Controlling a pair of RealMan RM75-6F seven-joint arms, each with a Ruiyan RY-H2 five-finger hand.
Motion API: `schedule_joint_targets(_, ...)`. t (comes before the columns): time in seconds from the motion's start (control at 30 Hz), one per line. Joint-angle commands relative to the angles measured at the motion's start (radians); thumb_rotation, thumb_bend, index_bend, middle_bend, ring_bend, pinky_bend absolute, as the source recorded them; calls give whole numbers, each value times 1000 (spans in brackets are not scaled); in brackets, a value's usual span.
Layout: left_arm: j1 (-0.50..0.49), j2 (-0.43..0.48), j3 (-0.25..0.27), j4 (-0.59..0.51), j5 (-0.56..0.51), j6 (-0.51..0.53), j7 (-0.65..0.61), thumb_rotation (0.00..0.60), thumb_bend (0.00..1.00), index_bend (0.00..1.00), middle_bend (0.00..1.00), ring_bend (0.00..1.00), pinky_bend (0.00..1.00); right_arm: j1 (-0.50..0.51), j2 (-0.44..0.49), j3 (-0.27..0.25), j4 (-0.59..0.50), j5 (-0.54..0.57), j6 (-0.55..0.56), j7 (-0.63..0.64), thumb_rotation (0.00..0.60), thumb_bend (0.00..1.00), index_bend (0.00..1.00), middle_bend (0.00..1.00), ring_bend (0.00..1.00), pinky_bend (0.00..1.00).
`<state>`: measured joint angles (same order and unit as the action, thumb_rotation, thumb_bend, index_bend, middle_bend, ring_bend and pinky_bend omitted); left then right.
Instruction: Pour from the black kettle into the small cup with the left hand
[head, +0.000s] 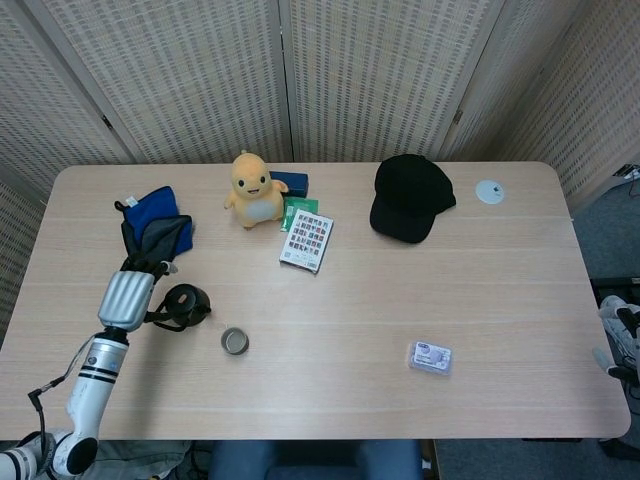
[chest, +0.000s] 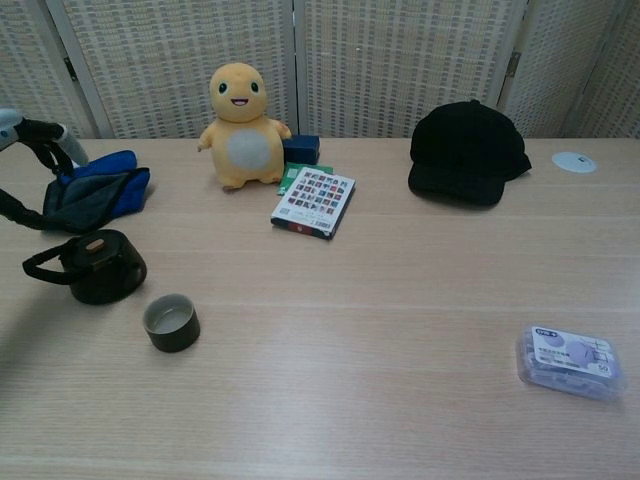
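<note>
The black kettle (head: 186, 303) stands upright on the table, its handle pointing toward the left edge; in the chest view the kettle (chest: 101, 268) is at the left. The small dark cup (head: 235, 341) stands just right of it and nearer the front, also seen as the cup (chest: 171, 322) in the chest view. My left hand (head: 128, 297) hovers left of the kettle with its fingers spread and nothing in them. In the chest view that left hand (chest: 38, 134) shows only at the upper left edge. The right hand is out of both views.
A blue and grey cloth (head: 153, 229) lies behind the kettle. Further back are a yellow plush toy (head: 253, 188), a card pack (head: 307, 241), a black cap (head: 409, 197) and a white disc (head: 489, 191). A small plastic box (head: 430, 357) lies front right.
</note>
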<state>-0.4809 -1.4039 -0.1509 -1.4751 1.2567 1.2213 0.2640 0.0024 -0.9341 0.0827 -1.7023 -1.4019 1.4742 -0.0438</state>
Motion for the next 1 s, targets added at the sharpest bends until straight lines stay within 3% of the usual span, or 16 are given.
schedule_joint_targets(0.03,55,46,1,-100,-47,66,60,600,154,250,303,251,117,7,4,-4,4,-18,-6,23,600,169,381,384,310,351)
schedule_joint_targets(0.5,193,115,78,-258,30,240,114,600,154,253,295,246,115,27,-32,-27,49,-132,16,77,600,170,381,384,309,338)
schedule_joint_targets(1.0,254,124,103,-326,101,300,136,600,154,254,294,246,110,39,-67,-39,69,-177,32,78,600,169,381,384,309,338)
